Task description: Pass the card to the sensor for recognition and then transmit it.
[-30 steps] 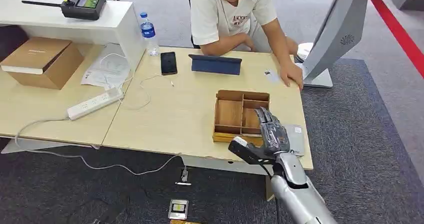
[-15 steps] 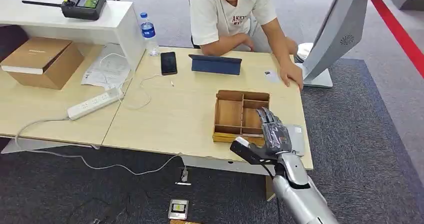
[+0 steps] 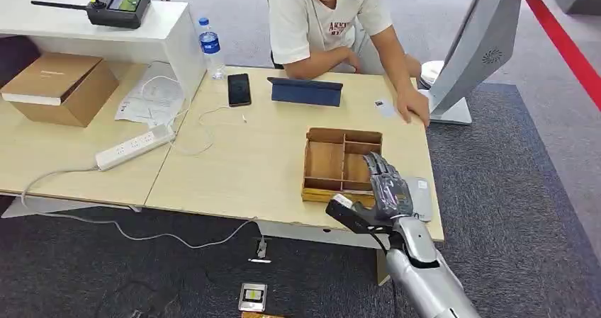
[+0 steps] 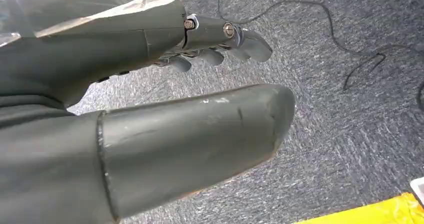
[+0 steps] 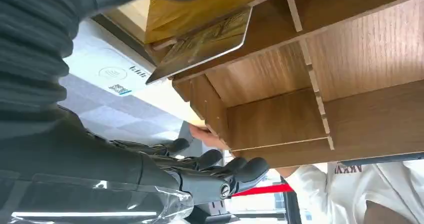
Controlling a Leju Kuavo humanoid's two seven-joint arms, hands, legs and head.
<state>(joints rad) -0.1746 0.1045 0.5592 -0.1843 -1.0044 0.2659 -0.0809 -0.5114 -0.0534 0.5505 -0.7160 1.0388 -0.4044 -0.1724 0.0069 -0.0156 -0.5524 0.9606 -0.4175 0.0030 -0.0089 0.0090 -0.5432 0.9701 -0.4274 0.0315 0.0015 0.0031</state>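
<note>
**A:** Hardly anything has moved since a second ago. The right hand (image 3: 388,190) has only slid a touch toward the table's near edge. What's over on the left?

**B:** The left hand (image 4: 150,109) hangs over grey carpet, well away from the work. Its fingers are loose and hold nothing, and I'd guess it is simply parked out of the way.

**A:** And on the table?

**B:** The wooden tray (image 3: 324,163) sits near the front edge, divided into compartments. In the right wrist view a gold card (image 5: 205,42) leans tilted in a near compartment with one edge raised off the floor. That tilt probably makes it easier to get a thumb under.

**A:** Does the right hand have it?

**B:** Not that I can see. Its fingers are stretched out and apart along the tray's right side, with the thumb splayed over the tray's front wall. I'd say it is lined up for a pinch, not gripping.

**A:** And further right?

**B:** The sensor (image 3: 422,199), a flat pale pad, lies just beside the tray, so the card's trip to it should be short. At the far right corner a person's hand (image 3: 413,110) rests on the table, likely waiting to receive the card.
</note>
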